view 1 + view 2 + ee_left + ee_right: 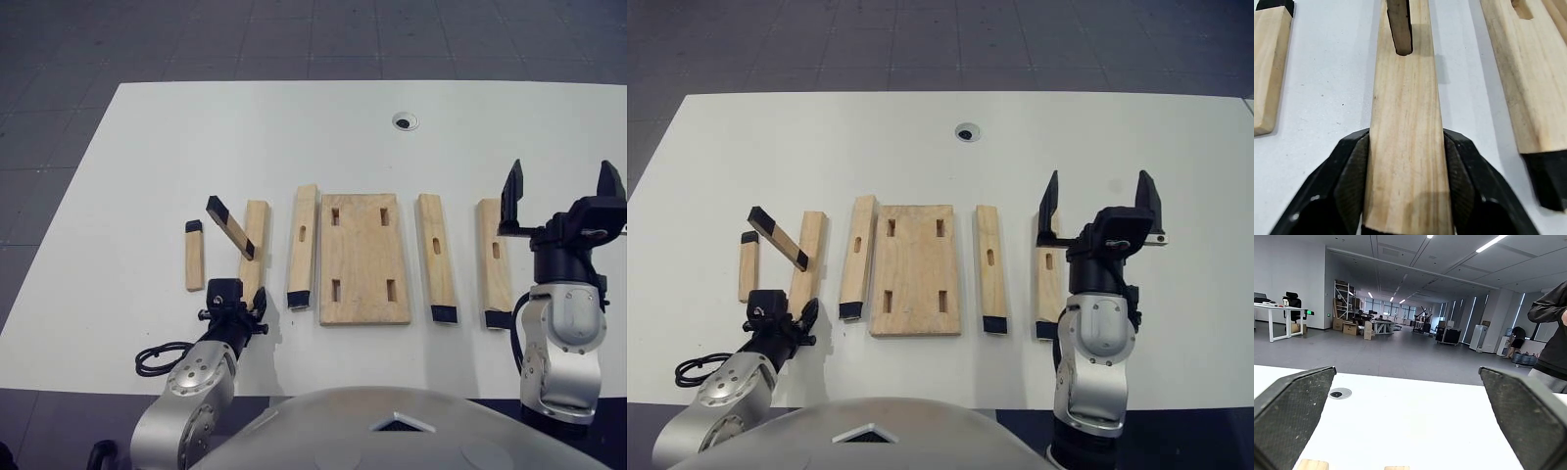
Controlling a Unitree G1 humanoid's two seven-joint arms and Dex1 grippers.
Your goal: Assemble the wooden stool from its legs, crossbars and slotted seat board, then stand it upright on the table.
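The slotted seat board (364, 257) lies flat mid-table. Two legs (304, 245) (436, 257) flank it, and a third leg (495, 262) lies further right. The leftmost leg (255, 245) has a black-tipped crossbar (230, 227) stuck slanting in its slot (1400, 46). My left gripper (233, 304) is shut on this leg's near end (1405, 147), with its pads (1352, 176) against both sides. A short crossbar (195, 255) lies loose at the far left. My right gripper (560, 196) is raised above the rightmost leg and wide open, with nothing between its pads (1293, 416).
A round cable grommet (405, 120) sits in the table's far middle. A black cable (162, 357) loops near the front edge by my left arm. The table's far half is bare white surface (245, 137).
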